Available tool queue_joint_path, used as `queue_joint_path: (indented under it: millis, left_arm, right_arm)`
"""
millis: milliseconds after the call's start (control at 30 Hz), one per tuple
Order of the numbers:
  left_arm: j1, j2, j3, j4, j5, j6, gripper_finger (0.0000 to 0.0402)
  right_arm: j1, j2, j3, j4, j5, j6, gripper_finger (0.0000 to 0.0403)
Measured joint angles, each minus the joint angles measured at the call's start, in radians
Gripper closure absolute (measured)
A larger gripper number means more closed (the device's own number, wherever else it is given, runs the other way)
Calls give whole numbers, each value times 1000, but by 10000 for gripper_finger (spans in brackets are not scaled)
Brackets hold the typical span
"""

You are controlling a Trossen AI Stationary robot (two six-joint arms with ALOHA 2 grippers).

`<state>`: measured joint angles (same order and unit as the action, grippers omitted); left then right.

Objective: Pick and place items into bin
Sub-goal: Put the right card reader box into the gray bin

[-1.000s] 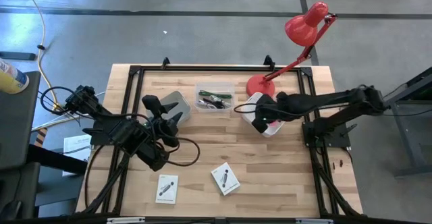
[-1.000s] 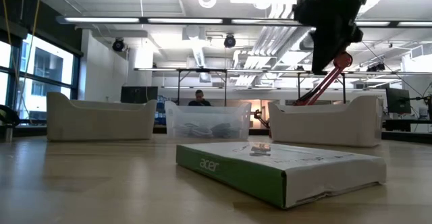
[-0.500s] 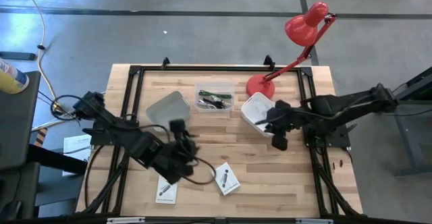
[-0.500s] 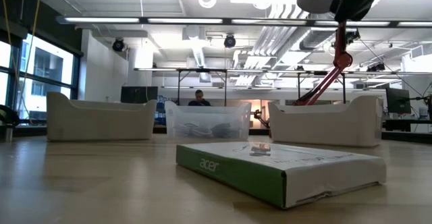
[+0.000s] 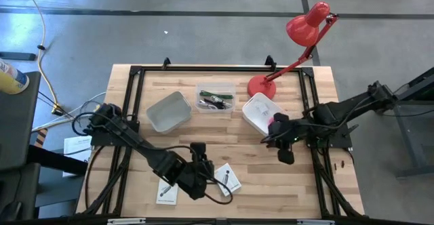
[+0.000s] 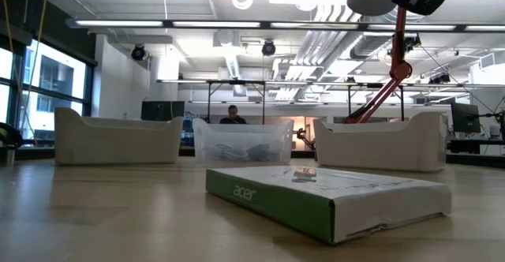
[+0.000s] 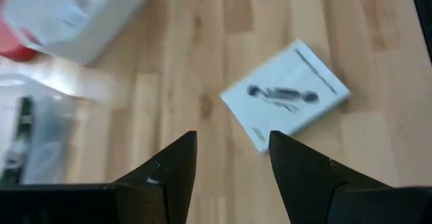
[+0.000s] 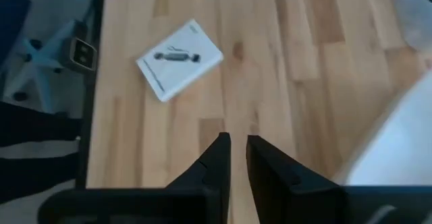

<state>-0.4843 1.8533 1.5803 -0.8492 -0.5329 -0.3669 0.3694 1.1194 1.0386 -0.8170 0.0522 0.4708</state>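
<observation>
Two flat white cards with dark print lie flat on the wooden table near its front edge: one card (image 5: 227, 179) (image 7: 287, 96) and another card (image 5: 166, 191) to its left. In the low view one card (image 6: 323, 197) shows as a thin green-edged box. My left gripper (image 5: 203, 174) (image 7: 233, 143) hangs open just left of the right-hand card, tipped down toward it and touching nothing. My right gripper (image 5: 285, 152) (image 8: 233, 143) is shut and empty, in the air beside the white bin (image 5: 260, 113). The clear bin (image 5: 215, 96) holds a green pen and cables.
A grey-white bin (image 5: 169, 111) stands left of the clear bin at the table's middle back. The red desk lamp (image 5: 298, 38) rises from the far right corner. A black frame (image 5: 135, 72) borders the table. Bare wood lies between the bins and the cards.
My left gripper has swung from beside the grey-white bin toward the near edge and down, tipping to point at the right-hand card. My right gripper has left the white bin, gone toward the near edge and turned. Nothing on the table has moved.
</observation>
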Motion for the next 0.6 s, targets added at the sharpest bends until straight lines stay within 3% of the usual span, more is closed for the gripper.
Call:
queue_joint_path:
  millis: [367, 600]
  left_arm:
    - [-1, 49, 0, 8, 168, -3, 229]
    - [-36, 48, -10, -133, 215, -69, 229]
  right_arm:
    - [51, 209, 0, 234, -41, 52, 361]
    - [53, 364, 0, 376, -99, 127, 370]
